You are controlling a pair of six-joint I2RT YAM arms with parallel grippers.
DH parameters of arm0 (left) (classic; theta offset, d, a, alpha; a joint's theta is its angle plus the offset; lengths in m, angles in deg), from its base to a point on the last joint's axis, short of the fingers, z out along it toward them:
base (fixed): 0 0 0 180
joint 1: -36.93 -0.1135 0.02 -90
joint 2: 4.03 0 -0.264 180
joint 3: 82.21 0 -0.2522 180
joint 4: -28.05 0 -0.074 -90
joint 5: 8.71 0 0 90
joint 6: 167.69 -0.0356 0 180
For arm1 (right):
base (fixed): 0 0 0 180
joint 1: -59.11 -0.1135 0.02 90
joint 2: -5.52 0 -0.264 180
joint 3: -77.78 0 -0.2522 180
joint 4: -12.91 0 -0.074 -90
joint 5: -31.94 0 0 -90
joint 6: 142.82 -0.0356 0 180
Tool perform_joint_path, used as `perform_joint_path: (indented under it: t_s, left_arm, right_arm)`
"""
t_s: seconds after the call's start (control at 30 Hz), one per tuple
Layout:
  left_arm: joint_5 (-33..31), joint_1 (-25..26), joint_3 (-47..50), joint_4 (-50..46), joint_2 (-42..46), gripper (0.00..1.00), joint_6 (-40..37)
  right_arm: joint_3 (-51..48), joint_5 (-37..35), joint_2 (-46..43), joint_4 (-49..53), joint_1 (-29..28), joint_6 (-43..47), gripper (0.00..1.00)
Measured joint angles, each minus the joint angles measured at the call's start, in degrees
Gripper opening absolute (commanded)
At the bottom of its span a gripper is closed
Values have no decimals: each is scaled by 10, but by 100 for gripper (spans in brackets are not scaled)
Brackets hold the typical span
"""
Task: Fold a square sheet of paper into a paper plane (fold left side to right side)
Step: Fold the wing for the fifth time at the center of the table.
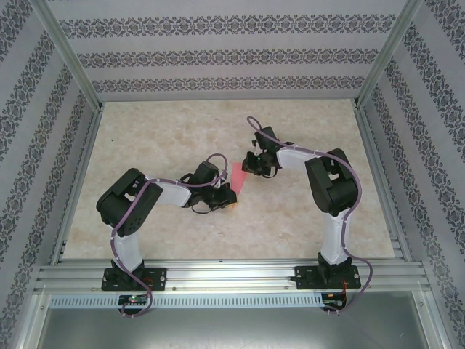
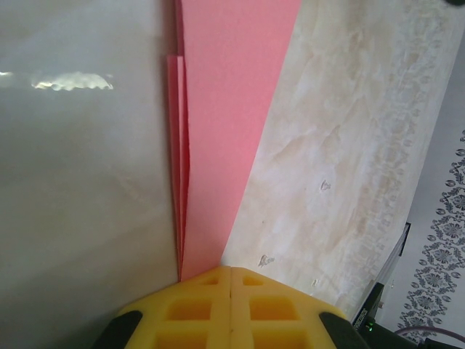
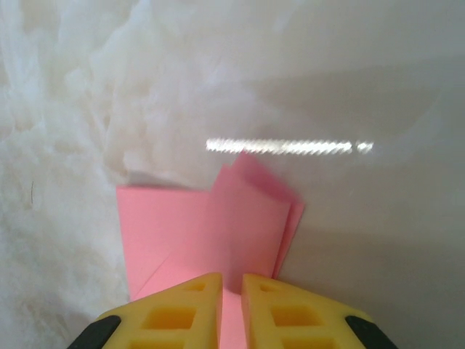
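Observation:
The salmon-pink sheet of paper (image 1: 240, 179) lies mid-table between the two grippers, folded into several layers that taper like a paper plane. In the left wrist view the paper (image 2: 225, 109) runs away from my left gripper (image 2: 231, 269). That gripper's yellow fingers are pressed together over the paper's narrow end, and I cannot tell if they pinch it. From above, the left gripper (image 1: 225, 195) sits at the paper's near end and the right gripper (image 1: 254, 163) at its far end. In the right wrist view a raised flap of the paper (image 3: 182, 225) runs into the narrow gap of my right gripper (image 3: 231, 280), which is not yet shut on it.
The marbled table top (image 1: 167, 138) is walled by patterned panels (image 1: 218, 54) with aluminium posts at the corners. An aluminium rail (image 1: 232, 273) carrying both arm bases runs along the near edge. Both forearms angle in toward the table's middle.

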Motion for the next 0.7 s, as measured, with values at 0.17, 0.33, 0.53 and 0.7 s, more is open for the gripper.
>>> perform_joint_path:
  t_s: [0.17, 0.33, 0.53, 0.7]
  left_arm:
    - [0, 0, 1, 1, 0, 0, 2]
    - [0, 0, 1, 2, 0, 0, 2]
    - [0, 0, 1, 2, 0, 0, 2]
    - [0, 0, 1, 2, 0, 0, 2]
  right_arm:
    - [21, -3, 12, 6, 11, 3, 17]
    - [26, -7, 15, 12, 12, 2, 17]
    - [27, -13, 15, 13, 15, 2, 19]
    - [27, -13, 15, 13, 17, 2, 21]
